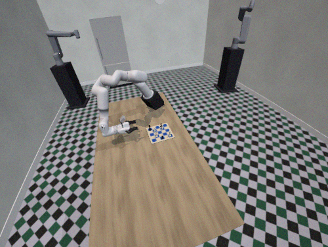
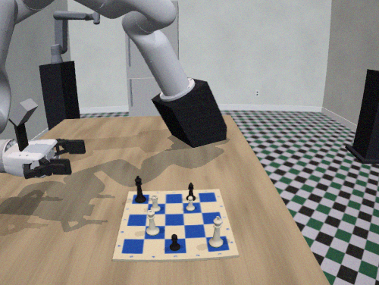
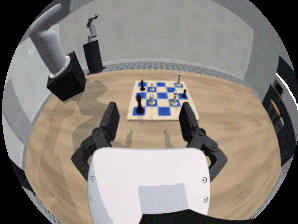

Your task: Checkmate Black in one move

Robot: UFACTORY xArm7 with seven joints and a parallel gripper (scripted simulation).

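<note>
A small blue-and-cream chessboard point(image 2: 174, 258) point(image 1: 153, 141) lies on the wooden table point(image 2: 265, 212) point(image 1: 147, 184). It holds several upright pieces. A black king point(image 2: 139, 189) stands at the back left corner and another tall black piece point(image 2: 191, 190) stands in the back row. A black pawn point(image 2: 174, 242) stands in the front row. White pieces: a tall one point(image 2: 217, 232) at the front right, one point(image 2: 151, 223) left of centre, and two small ones point(image 2: 155, 203) point(image 2: 190, 203) in the second row from the back. My gripper point(image 2: 76, 156) point(image 1: 135, 125) point(image 3: 149, 109) is open and empty. It lies level, well above the table, left of the board and pointing toward it.
The arm's black base point(image 2: 191, 117) point(image 1: 153, 99) stands on the table behind the board. Two black pedestals point(image 1: 69, 83) point(image 1: 229, 69) with camera arms stand on the checkered floor beyond the table.
</note>
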